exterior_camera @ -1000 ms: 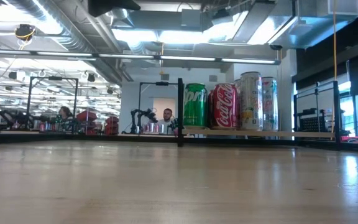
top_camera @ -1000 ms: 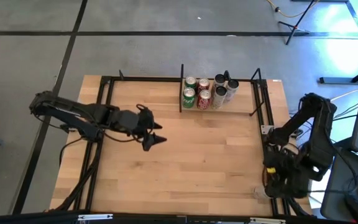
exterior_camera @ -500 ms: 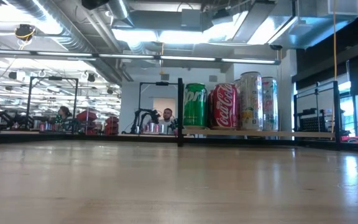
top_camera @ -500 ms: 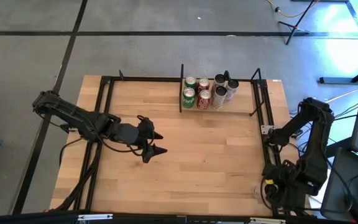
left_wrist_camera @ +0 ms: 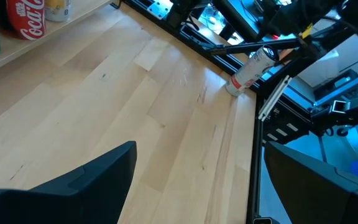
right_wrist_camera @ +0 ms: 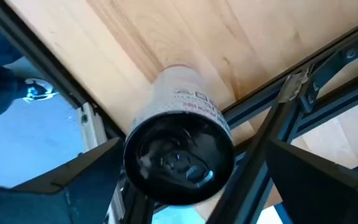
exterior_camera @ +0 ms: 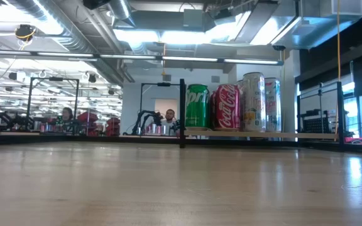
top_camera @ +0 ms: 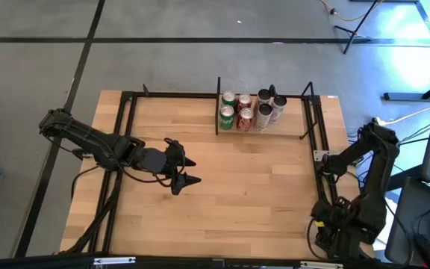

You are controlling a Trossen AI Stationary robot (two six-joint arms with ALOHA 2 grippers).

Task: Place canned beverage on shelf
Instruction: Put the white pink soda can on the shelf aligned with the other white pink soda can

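- Spread wide, the right gripper (right_wrist_camera: 179, 186) has its two dark fingers (right_wrist_camera: 55, 186) on either side of a pale slim can (right_wrist_camera: 180, 146) with a dark end; the right wrist view looks straight at that end, and whether the fingers touch the can cannot be told.
- From the left wrist view, the same can (left_wrist_camera: 248, 70) stands upright beside the black frame rail at the table's right front corner, by the right arm's base.
- From above, the right gripper (top_camera: 327, 224) sits low at that corner, by the frame rail.
- Parted and empty, the left gripper (top_camera: 187, 170) hovers over bare wooden tabletop (top_camera: 230, 194) left of centre, fingertips toward the right.
- On the shelf (top_camera: 263, 128) at the table's far edge stand seven cans: two green Sprite cans (top_camera: 227, 116), two red Coca-Cola cans (top_camera: 245, 118), and pale slim cans (top_camera: 275, 104) to their right.
- Across the table in the low view, a Sprite can (exterior_camera: 197, 107), a Coca-Cola can (exterior_camera: 226, 107) and tall pale cans (exterior_camera: 254, 102) stand upright on the shelf board (exterior_camera: 263, 134).
- People (exterior_camera: 170, 117) sit in the room beyond.
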